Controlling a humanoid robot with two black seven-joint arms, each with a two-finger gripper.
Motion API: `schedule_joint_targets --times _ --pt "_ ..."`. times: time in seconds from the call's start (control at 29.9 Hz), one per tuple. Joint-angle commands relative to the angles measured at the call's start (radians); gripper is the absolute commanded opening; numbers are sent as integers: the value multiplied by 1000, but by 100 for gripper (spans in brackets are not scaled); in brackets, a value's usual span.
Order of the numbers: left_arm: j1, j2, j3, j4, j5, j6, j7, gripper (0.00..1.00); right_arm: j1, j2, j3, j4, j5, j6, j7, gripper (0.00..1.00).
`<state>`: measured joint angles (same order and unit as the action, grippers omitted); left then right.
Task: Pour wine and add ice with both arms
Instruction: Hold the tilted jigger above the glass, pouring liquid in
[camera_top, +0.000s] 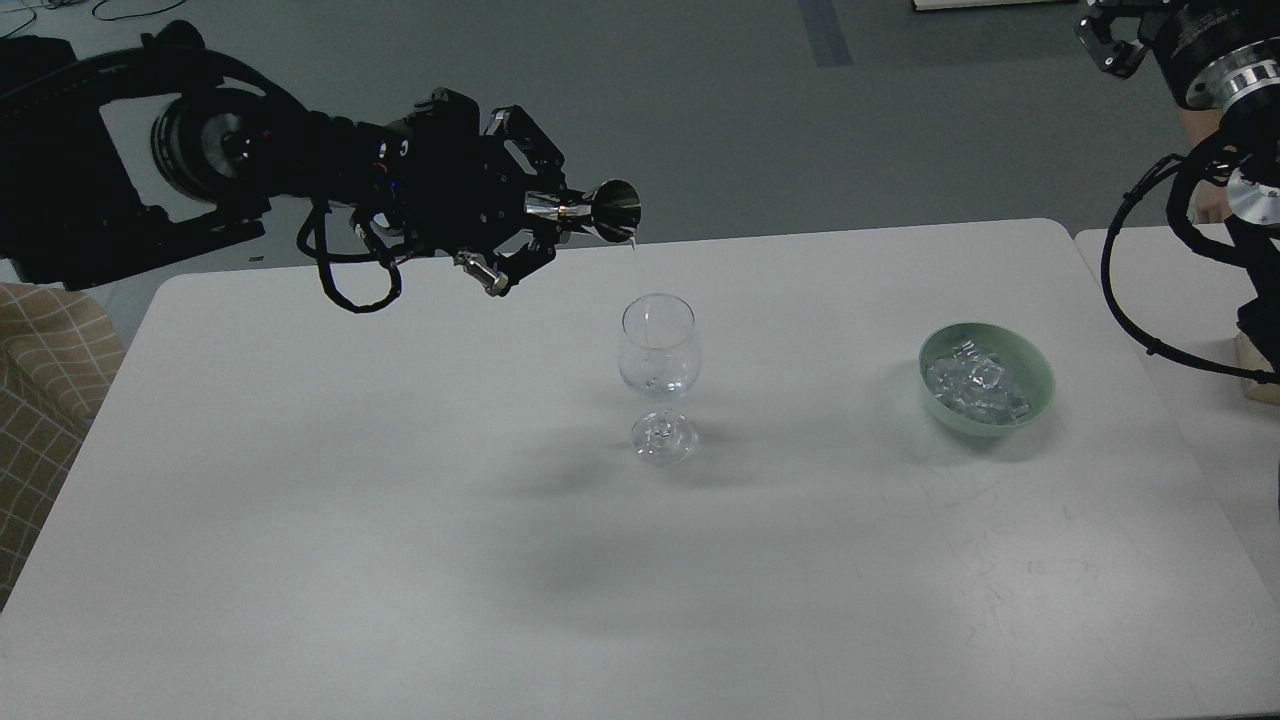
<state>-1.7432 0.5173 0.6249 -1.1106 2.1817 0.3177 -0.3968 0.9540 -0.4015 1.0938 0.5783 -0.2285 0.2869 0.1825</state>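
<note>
Ice (975, 388) lay as a heap of small clear cubes inside a pale green bowl (1040, 378), which stood on the right part of the white desk (400, 520). A clear stemmed wine glass (657, 375) stood upright near the middle of the desk, well apart from the bowl.

The left arm (250, 165) came in from the left side and reached over the far edge of the desk. Its left gripper (540, 228) was closed around the narrow waist of a shiny metal jigger (595, 207). The jigger lay almost on its side, with its wide cup pointing to the right, higher than the glass and a little to the left of its rim. A thin thread of liquid hung from the lip of the cup.

The right arm (1215, 70) was at the top right corner, away from the desk things. Its right gripper (1105, 45) was seen only partly at the edge, so I cannot tell if it was open or closed.
</note>
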Motion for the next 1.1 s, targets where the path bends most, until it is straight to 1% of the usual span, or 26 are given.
schedule_joint_targets --times 0.0,0.43,0.5,0.53,1.0,1.07 --pt "-15 -2 15 0 0 0 -2 14 -3 0 1 0 0 0 0 100" --pt "-48 -3 47 -3 0 0 -10 14 -5 3 1 0 0 2 0 100" --pt "-53 -3 47 -5 0 0 -26 14 -3 3 1 0 0 2 0 100" --pt "-56 -3 48 -3 0 0 -28 14 -3 1 1 0 0 0 0 100" --pt "-96 -7 64 -5 0 0 -30 14 -5 3 3 2 2 0 0 100" --pt "-98 -7 65 -5 0 0 -36 14 -6 6 9 2 0 0 0 100"
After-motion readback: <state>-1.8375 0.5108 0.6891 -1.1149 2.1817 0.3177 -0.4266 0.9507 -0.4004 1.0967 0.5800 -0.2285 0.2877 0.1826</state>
